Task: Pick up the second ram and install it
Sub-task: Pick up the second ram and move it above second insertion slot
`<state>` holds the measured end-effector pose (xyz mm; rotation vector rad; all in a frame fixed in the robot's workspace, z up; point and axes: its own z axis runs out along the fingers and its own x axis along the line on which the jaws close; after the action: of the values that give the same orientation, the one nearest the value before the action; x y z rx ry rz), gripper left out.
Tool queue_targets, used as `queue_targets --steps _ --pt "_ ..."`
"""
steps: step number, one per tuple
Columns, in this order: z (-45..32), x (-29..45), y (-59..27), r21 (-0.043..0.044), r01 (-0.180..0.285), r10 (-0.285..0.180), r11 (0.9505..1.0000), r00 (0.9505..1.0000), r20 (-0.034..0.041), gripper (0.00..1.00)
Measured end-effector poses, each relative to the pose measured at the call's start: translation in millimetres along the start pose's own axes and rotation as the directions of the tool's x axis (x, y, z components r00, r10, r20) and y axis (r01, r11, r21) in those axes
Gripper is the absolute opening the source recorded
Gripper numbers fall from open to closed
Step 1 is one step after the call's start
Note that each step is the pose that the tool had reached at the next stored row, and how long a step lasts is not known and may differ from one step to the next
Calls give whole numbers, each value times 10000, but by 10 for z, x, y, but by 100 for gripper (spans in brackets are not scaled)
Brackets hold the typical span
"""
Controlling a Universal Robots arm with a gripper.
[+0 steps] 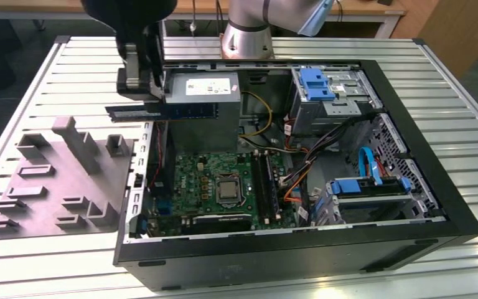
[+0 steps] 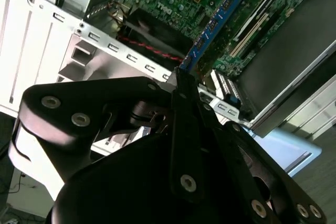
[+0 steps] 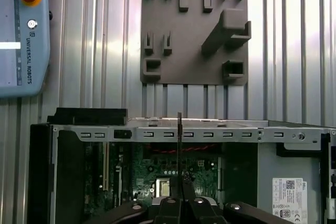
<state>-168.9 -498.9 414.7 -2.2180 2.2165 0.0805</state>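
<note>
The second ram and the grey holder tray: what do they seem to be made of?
The second ram, clamped in the gripper, looks like a printed circuit board: thin, flat, blue, with small dark components. The holder tray looks like moulded plastic, perhaps printed: uniform matte grey, blocky shapes, no shine.

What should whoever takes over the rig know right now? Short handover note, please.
Claw: shut on the second ram, which it holds level and on edge.
Position: the stick is in the air over the wall of the open PC case on the exterior view's left, beside the power supply, and well above the motherboard.
Done: the pick-up. The stick is off the grey holder tray.
Left: the install. The stick is not seated, and the black slot rails lie below and to the side of it.
</note>
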Motion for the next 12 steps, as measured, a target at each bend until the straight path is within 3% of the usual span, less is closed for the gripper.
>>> queue_targets --steps 12 --pt "-12 0 -350 0 0 0 10000 10000 0 12"
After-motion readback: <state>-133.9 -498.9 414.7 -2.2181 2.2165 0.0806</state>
